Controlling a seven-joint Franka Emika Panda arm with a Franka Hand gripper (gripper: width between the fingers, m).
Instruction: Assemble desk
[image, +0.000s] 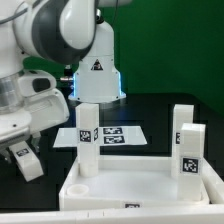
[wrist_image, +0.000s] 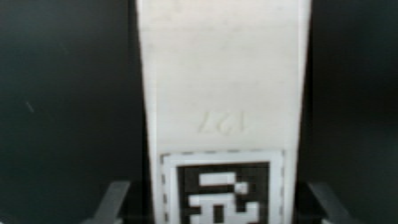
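The desk top (image: 130, 186) lies flat at the front of the exterior view, a white tray-like panel with a raised rim. Three white legs stand upright in its corners: one at the exterior view's left (image: 87, 135) and two at its right (image: 182, 122) (image: 190, 150), each with a black-and-white tag. My gripper (image: 22, 158) hangs low at the exterior view's far left, beside the top, shut on a fourth leg (image: 29, 167). In the wrist view that leg (wrist_image: 221, 90) fills the middle, tag toward the gripper (wrist_image: 217, 208), with a dark finger (wrist_image: 114, 202) against each side.
The marker board (image: 108, 135) lies flat on the black table behind the desk top. The arm's white base (image: 95, 70) stands behind it, with a green backdrop beyond. The arm's bulky links fill the exterior view's upper left.
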